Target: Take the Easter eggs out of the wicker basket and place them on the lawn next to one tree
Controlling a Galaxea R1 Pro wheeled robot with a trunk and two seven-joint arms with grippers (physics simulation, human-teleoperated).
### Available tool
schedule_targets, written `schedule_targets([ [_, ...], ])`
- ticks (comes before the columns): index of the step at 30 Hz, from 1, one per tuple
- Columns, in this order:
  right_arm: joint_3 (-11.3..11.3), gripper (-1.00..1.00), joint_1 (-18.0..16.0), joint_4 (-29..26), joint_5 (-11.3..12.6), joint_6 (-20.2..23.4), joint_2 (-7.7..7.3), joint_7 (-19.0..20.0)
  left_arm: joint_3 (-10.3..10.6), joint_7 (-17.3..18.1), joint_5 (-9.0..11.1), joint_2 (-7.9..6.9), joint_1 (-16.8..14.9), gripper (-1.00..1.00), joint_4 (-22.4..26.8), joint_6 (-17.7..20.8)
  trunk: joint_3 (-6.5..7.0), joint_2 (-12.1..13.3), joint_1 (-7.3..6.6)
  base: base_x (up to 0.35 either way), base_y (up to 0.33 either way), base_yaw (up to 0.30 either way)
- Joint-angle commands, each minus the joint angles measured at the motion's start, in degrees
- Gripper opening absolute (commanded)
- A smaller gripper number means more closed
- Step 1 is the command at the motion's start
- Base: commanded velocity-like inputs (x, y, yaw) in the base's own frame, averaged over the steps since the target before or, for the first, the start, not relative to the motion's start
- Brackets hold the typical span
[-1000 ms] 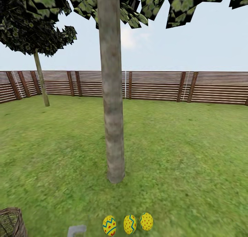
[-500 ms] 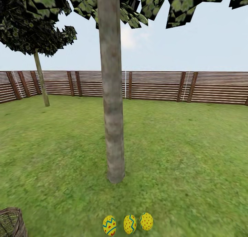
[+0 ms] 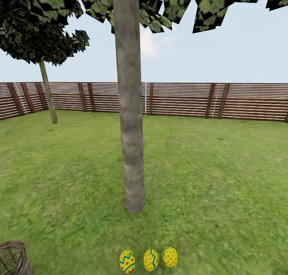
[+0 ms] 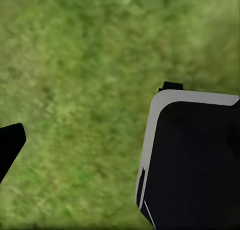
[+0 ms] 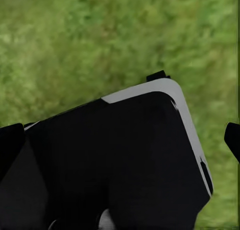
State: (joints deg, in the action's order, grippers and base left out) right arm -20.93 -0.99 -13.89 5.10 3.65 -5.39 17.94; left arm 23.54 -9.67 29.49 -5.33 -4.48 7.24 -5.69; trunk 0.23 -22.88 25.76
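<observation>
Three Easter eggs (image 3: 151,260) are sitting in a row on the lawn (image 3: 216,175), in front of the tree (image 3: 130,119), some way from its base, none touching the trunk. Wicker basket (image 3: 12,258) is showing off to the left, well apart from the eggs; can't tell what it's holding. Fence (image 3: 180,100) is enclosing the garden behind, with a thin-trunked tree (image 3: 47,92) near it. Left wrist view: one dark fingertip (image 4: 9,147) over grass beside the robot's black body (image 4: 192,160). Right wrist view: one dark fingertip (image 5: 232,139) over grass. Can't tell how far either gripper's jaws are standing apart, or whether they're holding anything.

Glossy black robot base (image 4: 195,165) with rounded, pale grey-edged corners; black tool fingertip (image 4: 10,145).
</observation>
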Motion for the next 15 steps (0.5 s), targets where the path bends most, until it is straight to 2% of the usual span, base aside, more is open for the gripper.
schedule_targets([
  [1, -0.2, 1.0, 0.0, 0.7, 0.5, 0.4, -0.28, 0.3, 0.5, -0.4, 0.4, -0.06, 0.2, 1.0, 0.0, -0.1, -0.02, 0.0, 0.02, 0.0, 0.0, 0.0],
  [5, 0.0, 1.0, 0.1, 2.6, 0.5, 0.4, 0.15, 0.3, 0.5, -0.5, 0.4, 0.02, 0.3, 1.0, 0.1, -0.1, -0.02, 0.0, 0.02, 0.0, 0.0, 0.0],
  [9, 0.0, 1.0, 0.1, 3.4, 0.5, 0.4, 2.17, 0.3, 0.4, -0.6, 0.4, 0.14, 0.4, 1.0, 0.1, -0.2, -0.02, 0.0, 0.02, 0.0, 0.0, 0.0],
  [15, -0.1, 1.0, 0.1, 3.6, 0.5, 0.4, 2.81, 0.3, 0.2, -0.4, 0.5, 0.62, 0.4, 1.0, 0.2, -0.2, -0.02, 0.0, 0.02, 0.0, 0.0, 0.0],
])
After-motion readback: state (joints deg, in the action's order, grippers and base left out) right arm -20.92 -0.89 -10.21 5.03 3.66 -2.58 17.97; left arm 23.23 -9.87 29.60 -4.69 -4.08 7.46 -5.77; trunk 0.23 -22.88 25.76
